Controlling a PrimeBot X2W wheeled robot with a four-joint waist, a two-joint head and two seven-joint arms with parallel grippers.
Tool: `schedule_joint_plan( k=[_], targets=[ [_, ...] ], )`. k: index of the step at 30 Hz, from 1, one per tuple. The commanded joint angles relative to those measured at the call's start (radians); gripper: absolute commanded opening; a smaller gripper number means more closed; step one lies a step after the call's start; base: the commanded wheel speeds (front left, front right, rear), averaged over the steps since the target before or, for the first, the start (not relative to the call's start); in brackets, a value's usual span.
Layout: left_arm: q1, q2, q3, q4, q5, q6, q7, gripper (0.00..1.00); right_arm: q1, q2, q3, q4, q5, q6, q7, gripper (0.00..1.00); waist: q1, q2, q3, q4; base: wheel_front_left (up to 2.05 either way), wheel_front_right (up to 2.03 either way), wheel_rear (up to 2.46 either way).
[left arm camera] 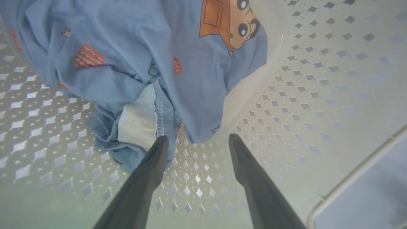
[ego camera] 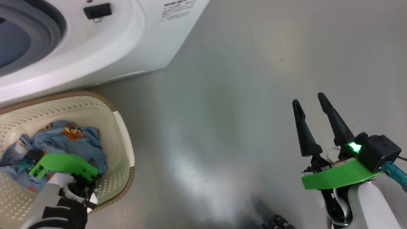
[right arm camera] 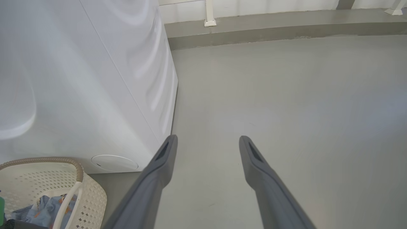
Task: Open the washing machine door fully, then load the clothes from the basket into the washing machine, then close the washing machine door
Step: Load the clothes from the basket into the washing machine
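Observation:
The basket [ego camera: 122, 133] stands on the floor at the lower left, right in front of the washing machine [ego camera: 105, 47]. The washer's grey gasket [ego camera: 47, 28] is uncovered, and the washing machine door is out of view. Blue clothes [left arm camera: 143, 63] with orange cartoon prints lie in the basket [left arm camera: 318, 79]. My left gripper [left arm camera: 197, 139] reaches down into the basket, open, its fingertips at the cloth's near edge with nothing between them. Off to the right, my right gripper [ego camera: 308, 98] hangs open over bare floor. The right wrist view has that gripper [right arm camera: 208, 139] beside the washer's side [right arm camera: 95, 79].
Grey floor [ego camera: 238, 79] spreads to the right of the washer and basket. A low ledge and white wall [right arm camera: 286, 19] run along the far side. A black part of my base [ego camera: 276, 222] pokes in at the bottom edge.

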Motion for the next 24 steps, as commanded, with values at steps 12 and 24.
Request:
schedule_joint_plan(
  k=[12,24],
  targets=[
    [0.002,0.022,0.005,0.004,-0.001,0.013,-0.027,1.00,-0.001,-0.024,0.010,-0.034,-0.003,0.001,-0.005,1.00,0.0000,0.0000,0.038,0.013,0.00,0.00,0.00],
    [-0.017,0.022,-0.002,0.007,-0.007,-0.004,-0.052,1.00,-0.007,-0.032,0.008,-0.040,-0.004,0.001,-0.005,1.00,0.0000,0.0000,0.075,0.017,0.00,0.00,0.00]
  ],
)
